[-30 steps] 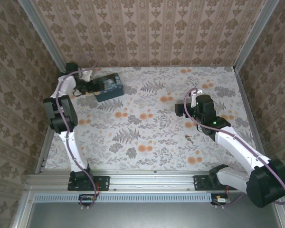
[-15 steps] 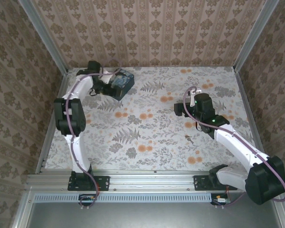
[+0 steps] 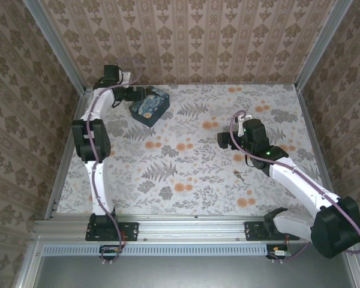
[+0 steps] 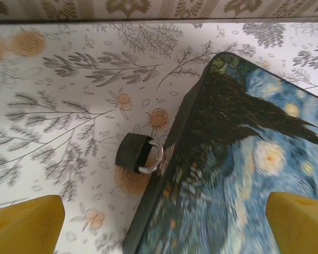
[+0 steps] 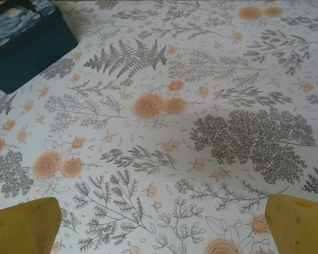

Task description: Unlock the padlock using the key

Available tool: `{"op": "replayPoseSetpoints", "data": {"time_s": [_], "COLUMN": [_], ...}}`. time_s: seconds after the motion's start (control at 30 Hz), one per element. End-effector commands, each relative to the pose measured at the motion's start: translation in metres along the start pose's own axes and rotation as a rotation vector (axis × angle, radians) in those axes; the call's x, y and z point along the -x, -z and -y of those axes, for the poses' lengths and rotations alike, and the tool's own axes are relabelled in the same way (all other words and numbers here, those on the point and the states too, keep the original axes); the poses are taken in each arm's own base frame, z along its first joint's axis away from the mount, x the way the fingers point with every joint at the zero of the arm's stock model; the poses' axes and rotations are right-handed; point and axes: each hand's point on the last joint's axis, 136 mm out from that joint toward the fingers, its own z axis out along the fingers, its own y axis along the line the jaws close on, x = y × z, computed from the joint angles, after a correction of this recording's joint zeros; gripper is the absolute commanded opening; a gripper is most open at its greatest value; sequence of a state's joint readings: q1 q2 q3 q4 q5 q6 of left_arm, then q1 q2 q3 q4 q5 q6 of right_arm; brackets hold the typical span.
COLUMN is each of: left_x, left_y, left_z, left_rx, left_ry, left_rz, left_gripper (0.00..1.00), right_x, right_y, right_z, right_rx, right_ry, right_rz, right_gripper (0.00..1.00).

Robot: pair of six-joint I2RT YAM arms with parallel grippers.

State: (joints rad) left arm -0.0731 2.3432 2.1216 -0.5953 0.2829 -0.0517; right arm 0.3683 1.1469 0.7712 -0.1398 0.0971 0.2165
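Left wrist view: padlock hanging from the latch on the box's side, a little left of centre, dark body to the left and silver shackle turned right toward the box. Shackle hard against the box's dark side wall. Box with a blue swirling night-sky lid across the right half of the frame, tilted on a diagonal.

Left gripper released, jaws spread wide: one yellow fingertip in the lower left corner, the other in the lower right. Padlock above the gap between them, nearer the left fingertip, apart from both. Lower edge of the box between the two tips.

Top view: left gripper at the upper left, by the back wall, just beside the left end of the box. Right gripper right of centre, well apart from the box. Below it and slightly right, a small dark object on the table, too small to identify.

Right wrist view: right gripper likewise released, yellow fingertips in the two lower corners, floral table between them. Box in the upper left corner, far from the jaws.
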Motion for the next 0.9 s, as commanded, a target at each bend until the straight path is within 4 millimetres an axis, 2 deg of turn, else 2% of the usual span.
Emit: {"op": "replayPoseSetpoints", "data": {"time_s": [0.0,0.1,0.27,0.4,0.53,0.67,0.73,0.77,0.87], "left_x": [-0.012,-0.027,-0.045,-0.079,-0.117,-0.153,-0.171,-0.182,-0.201], "left_y": [-0.018,-0.025,-0.017,-0.018,-0.015,0.001,0.01,0.014,0.026], "left_z": [0.016,0.024,0.056,0.091,0.121,0.158,0.177,0.193,0.223], "left_rx": [-0.01,-0.019,-0.084,-0.139,-0.127,-0.112,-0.111,-0.107,-0.102], "left_ry": [0.068,0.081,0.052,0.019,-0.022,-0.034,-0.024,-0.027,-0.012], "left_rz": [-0.064,-0.118,-0.163,-0.24,-0.319,-0.366,-0.382,-0.389,-0.387], "left_gripper": [0.97,0.93,0.87,0.76,0.7,0.71,0.76,0.79,0.85], "right_x": [-0.001,-0.002,0.0,0.0,-0.003,-0.008,-0.011,-0.012,-0.016], "right_y": [0.004,0.007,0.015,0.022,0.028,0.034,0.035,0.036,0.031], "right_z": [-0.004,-0.004,-0.002,0.0,0.001,0.003,0.004,0.004,0.003], "right_rx": [0.008,0.01,0.005,0.001,-0.003,-0.005,-0.003,-0.003,0.003], "right_ry": [-0.014,-0.011,-0.003,-0.005,-0.004,-0.002,-0.011,-0.018,-0.068], "right_rz": [-0.009,-0.011,-0.002,0.011,0.008,0.001,-0.004,-0.007,-0.013], "right_gripper": [1.0,1.0,1.0,1.0,1.0,1.0,1.0,1.0,1.0]}}
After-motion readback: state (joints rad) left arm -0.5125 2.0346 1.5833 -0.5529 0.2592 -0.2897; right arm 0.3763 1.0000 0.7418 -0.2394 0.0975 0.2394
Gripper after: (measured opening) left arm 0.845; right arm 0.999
